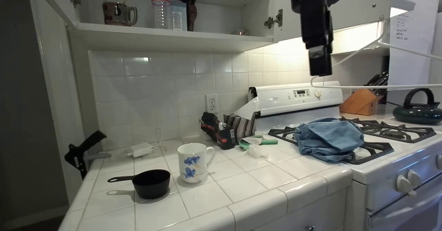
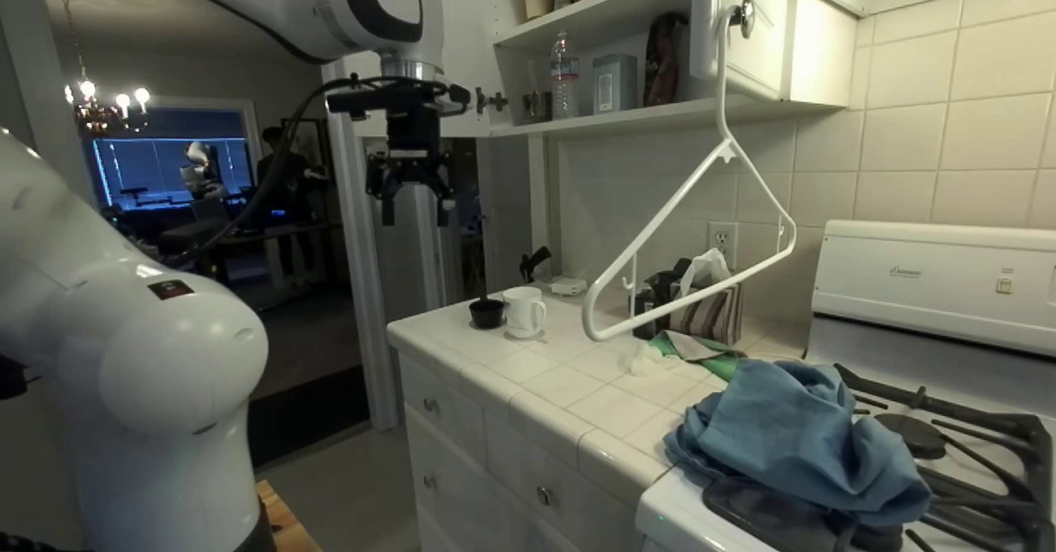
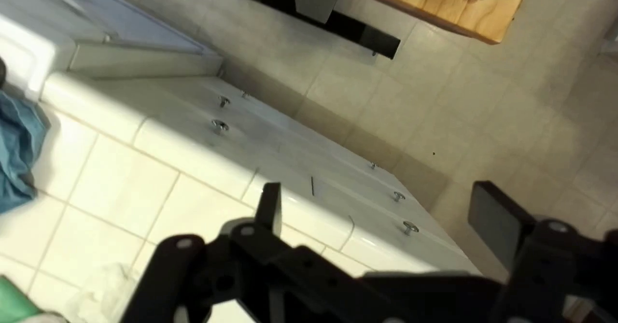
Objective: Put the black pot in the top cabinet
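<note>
Tool (image 3: 384, 214) gaping, black pot (image 1: 152, 186) sits level, handle (image 1: 121, 179) pointing away from stove (image 1: 381, 182).

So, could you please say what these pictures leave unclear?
Inside bottom of the black pot: hidden by its near wall, in both exterior views.
Top cabinet: cut off by the top edge, in both exterior views.
Paper sheet: words too small to read, in an exterior view.

In an exterior view, edges crop the top cabinet (image 1: 172, 39) and kettle (image 1: 418, 114); handwriting (image 1: 401, 36) on paper (image 1: 416, 55) is unreadably small.
</note>
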`<state>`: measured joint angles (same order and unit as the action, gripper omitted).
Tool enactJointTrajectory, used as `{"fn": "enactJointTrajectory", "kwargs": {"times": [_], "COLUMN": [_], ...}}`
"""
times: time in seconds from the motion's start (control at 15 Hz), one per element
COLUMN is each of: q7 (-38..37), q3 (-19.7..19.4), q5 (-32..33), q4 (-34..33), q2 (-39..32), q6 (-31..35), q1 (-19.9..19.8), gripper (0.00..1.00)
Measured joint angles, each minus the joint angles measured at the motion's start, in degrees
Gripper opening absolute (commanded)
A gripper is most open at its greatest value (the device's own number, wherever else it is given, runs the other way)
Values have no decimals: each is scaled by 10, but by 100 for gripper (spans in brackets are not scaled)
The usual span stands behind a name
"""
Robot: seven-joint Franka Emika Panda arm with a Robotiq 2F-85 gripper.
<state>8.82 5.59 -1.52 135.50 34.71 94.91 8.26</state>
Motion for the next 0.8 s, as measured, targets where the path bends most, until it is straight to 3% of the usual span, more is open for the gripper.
{"fn": "enactJointTrajectory", "kwargs": {"times": [0.4, 0.8], "q7": [11, 11], "q3": [55, 80], "q5": [27, 137], "q4": [4, -76], "q2": [-86, -220], "q6": [153, 239], "q1": [34, 34], "gripper": [100, 100]}}
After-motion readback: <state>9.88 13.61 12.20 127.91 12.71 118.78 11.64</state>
